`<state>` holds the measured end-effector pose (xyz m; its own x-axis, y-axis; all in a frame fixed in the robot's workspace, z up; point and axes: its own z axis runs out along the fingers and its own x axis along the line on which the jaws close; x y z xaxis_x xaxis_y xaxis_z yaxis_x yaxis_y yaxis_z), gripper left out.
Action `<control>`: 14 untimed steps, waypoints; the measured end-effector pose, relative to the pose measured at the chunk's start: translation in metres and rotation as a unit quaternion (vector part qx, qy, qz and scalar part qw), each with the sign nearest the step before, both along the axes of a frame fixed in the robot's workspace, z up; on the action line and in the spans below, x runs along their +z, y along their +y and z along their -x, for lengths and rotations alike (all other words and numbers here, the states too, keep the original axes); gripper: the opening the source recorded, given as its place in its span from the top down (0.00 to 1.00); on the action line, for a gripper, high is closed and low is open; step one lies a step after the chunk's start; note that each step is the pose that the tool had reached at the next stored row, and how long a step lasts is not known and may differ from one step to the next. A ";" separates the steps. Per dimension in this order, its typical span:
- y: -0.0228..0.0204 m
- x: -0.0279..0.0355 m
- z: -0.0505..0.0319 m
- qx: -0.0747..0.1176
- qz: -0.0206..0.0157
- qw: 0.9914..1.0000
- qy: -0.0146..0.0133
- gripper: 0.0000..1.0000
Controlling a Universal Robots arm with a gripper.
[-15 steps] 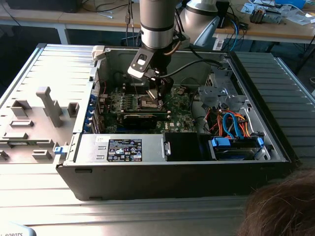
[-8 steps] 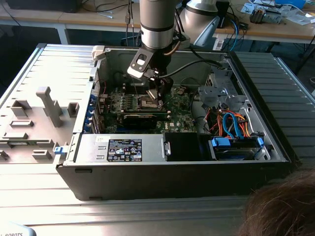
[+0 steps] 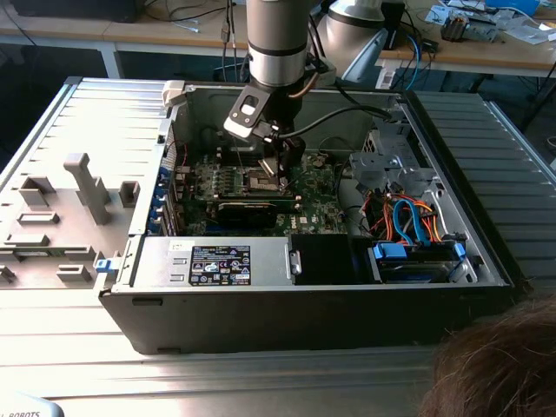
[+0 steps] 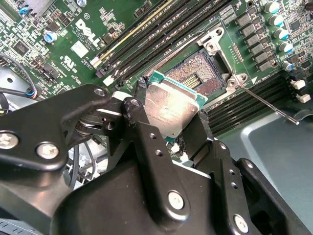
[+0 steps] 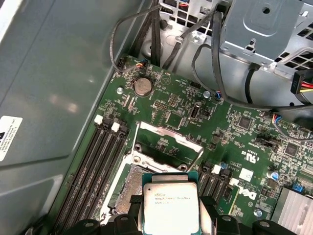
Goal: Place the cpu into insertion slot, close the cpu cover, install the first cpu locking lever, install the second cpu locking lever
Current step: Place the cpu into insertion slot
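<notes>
On the exterior view's left we see a grey tray with raised holders beside the open computer case [image 3: 304, 304]. Toward the middle, the arm reaches down into the case and the gripper [image 3: 280, 161] hangs over the green circuit board [image 3: 317, 191]. In the second wrist view its fingers [image 4: 142, 127] clamp opposite edges of the cpu [image 4: 171, 105], held over the insertion slot [image 4: 200, 73] and covering part of it; we cannot tell whether they touch. In the first wrist view the cpu cover [image 5: 168, 134] stands swung open just beyond the slot. On the exterior view's right lie blue and orange cables [image 3: 408, 221].
</notes>
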<state>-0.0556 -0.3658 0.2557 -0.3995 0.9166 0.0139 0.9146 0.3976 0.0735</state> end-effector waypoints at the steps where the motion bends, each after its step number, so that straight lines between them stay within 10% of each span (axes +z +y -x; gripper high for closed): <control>1: 0.0000 0.0000 0.0000 -0.001 0.000 1.000 0.000 0.45; 14: 0.0000 -0.0008 0.0000 -0.014 0.000 1.000 0.000 0.45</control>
